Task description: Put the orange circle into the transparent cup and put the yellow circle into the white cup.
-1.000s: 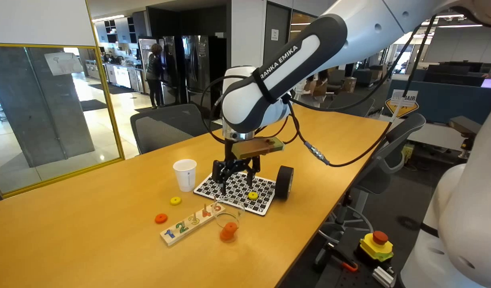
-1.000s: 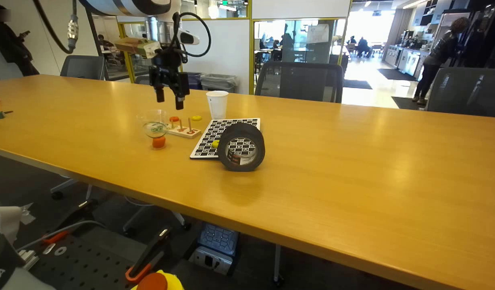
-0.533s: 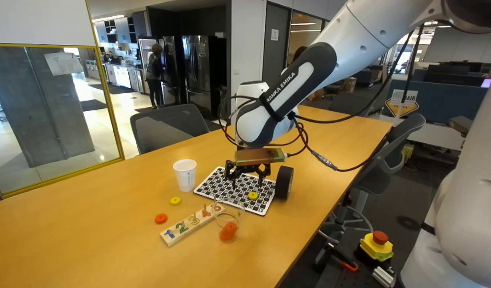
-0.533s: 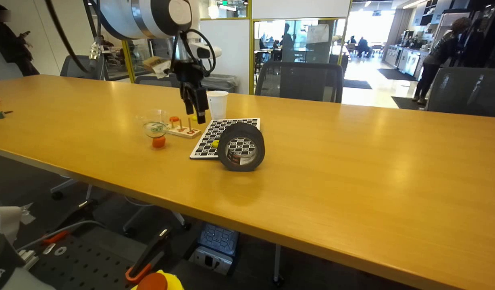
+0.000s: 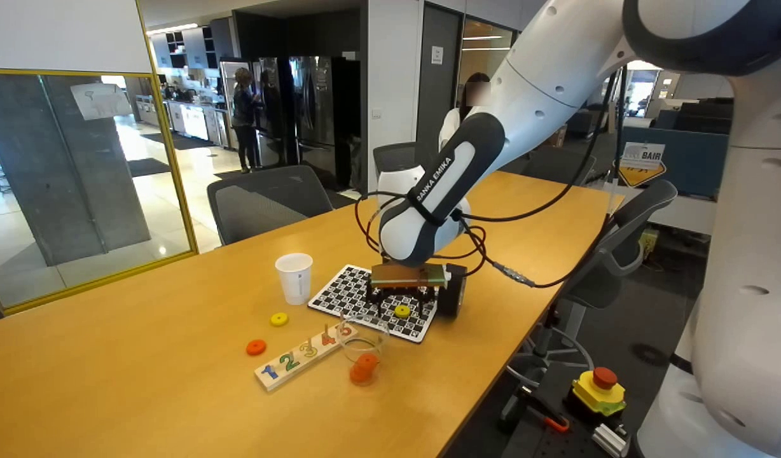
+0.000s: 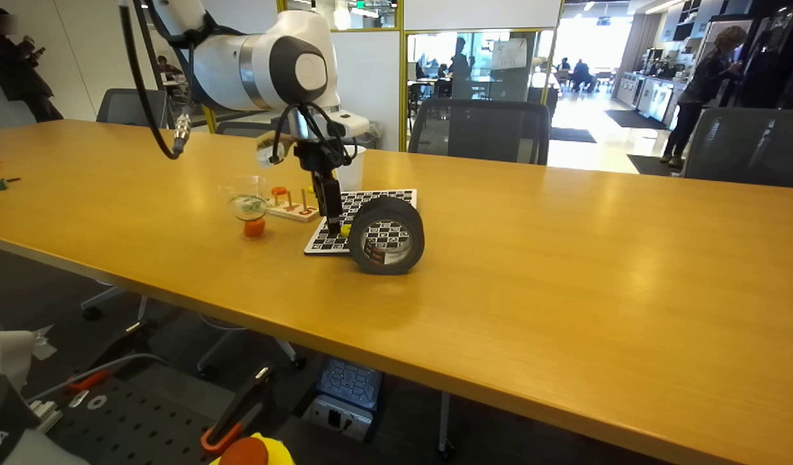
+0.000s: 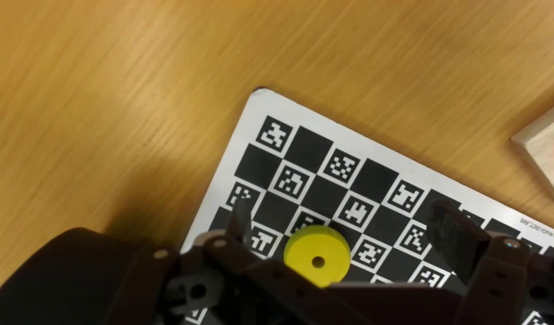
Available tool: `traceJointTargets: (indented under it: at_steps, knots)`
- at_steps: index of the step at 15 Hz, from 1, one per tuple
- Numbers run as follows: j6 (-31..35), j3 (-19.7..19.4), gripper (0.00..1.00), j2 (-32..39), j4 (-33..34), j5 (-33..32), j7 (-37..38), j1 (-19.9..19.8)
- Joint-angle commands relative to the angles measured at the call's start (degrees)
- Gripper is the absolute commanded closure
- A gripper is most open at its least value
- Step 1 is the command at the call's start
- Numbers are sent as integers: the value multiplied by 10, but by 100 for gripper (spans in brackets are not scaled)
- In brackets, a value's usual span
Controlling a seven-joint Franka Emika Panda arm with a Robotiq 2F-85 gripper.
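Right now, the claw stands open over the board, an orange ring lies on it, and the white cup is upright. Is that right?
Not quite: the ring on the board is yellow, not orange, as the wrist view shows. The claw does stand open over the board, and the white cup is upright.

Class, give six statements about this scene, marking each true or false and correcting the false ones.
1. The fingers are open. True.
2. A yellow ring lies on the checkerboard. True.
3. The fingers grip that yellow ring. False: they hold nothing.
4. The white cup stands upright. True.
5. The white cup is on the checkerboard. False: it stands on the table.
6. Every yellow ring is on the checkerboard. False: a second yellow ring lies on the table.
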Motion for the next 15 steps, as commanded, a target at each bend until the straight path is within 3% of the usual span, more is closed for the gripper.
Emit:
traceJointTargets:
  at_steps: [1, 14, 15]
  knots:
    - [32, -21, 0, 24, 14, -2, 32, 16]
    - [67, -37, 0, 37, 19, 23, 29, 20]
    - [68, -36, 25, 37, 18, 27, 28, 20]
